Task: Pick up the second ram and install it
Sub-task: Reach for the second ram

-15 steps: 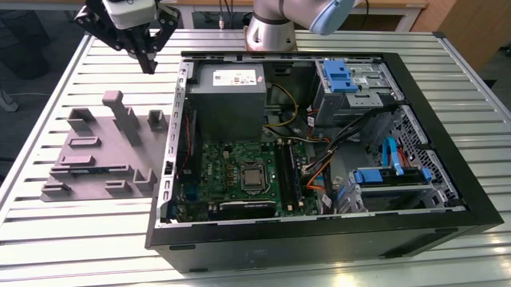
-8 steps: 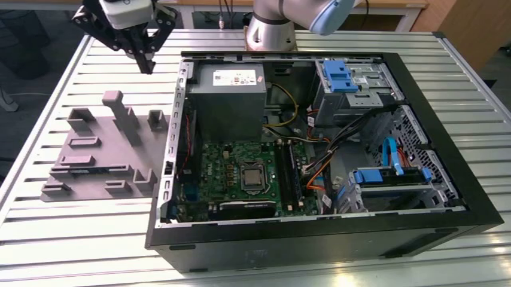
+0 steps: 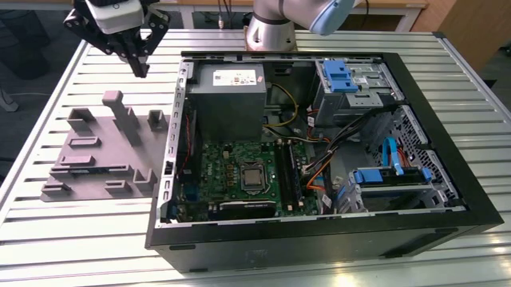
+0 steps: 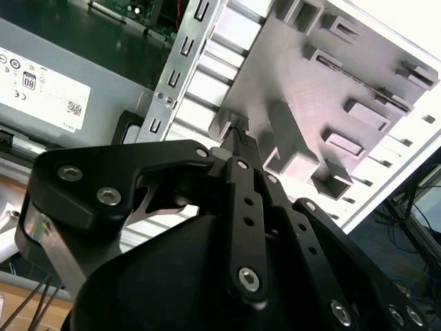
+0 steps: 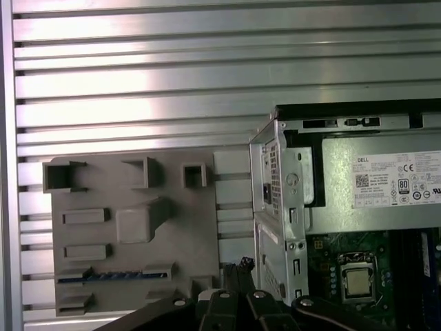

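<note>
- second ram (image 5: 114,276): one seen; a slim, long strip, dark with blue patches along its edge.
- location: the second ram sits on edge in a narrow slot of the grey fixture plate (image 3: 96,155), between two low fixture blocks.
- gripper (image 3: 142,70): one, black, raised above the slatted metal surface (image 3: 80,251), near the fixture plate and the corner of the computer case (image 3: 279,242); it is well apart from the second ram.
- jaws: pressed together to a point, with nothing between them; in both wrist views the tips meet (image 4: 238,134) (image 5: 239,265).
- fixture plate: one, lying flat on the surface at the exterior view's left of the case, with several raised blocks.
- computer case: one, lying open side up, holding one motherboard (image 3: 219,173), one processor (image 3: 254,176) and one power supply (image 3: 227,95).
- blue drive brackets: two, (image 3: 341,75) and (image 3: 375,175), at the exterior view's right of the case.
- whether a stick fills the motherboard's memory slots cannot be told.
</note>
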You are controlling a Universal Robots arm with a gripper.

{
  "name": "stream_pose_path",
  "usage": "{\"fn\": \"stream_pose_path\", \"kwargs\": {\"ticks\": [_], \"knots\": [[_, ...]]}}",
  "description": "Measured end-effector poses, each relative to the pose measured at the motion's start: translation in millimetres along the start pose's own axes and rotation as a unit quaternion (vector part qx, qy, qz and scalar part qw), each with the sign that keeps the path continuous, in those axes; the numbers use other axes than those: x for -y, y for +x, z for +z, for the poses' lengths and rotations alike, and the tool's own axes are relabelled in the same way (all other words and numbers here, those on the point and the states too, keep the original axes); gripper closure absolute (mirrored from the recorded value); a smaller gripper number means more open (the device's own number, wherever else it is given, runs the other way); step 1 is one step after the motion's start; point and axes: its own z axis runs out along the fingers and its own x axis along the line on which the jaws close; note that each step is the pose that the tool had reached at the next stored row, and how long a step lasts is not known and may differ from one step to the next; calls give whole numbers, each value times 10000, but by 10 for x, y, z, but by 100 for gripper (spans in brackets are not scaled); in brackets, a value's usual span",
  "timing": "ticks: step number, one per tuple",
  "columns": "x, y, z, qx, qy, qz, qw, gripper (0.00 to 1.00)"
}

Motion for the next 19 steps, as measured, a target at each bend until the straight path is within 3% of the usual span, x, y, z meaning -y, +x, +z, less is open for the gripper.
{"fn": "stream_pose_path", "kwargs": {"ticks": [5, 10, 19], "knots": [[73, 58, -1, 1, 0, 1, 10000, 89], [100, 182, -4, 0, 0, 0, 10000, 89], [134, 300, -8, 0, 0, 0, 10000, 89]]}}
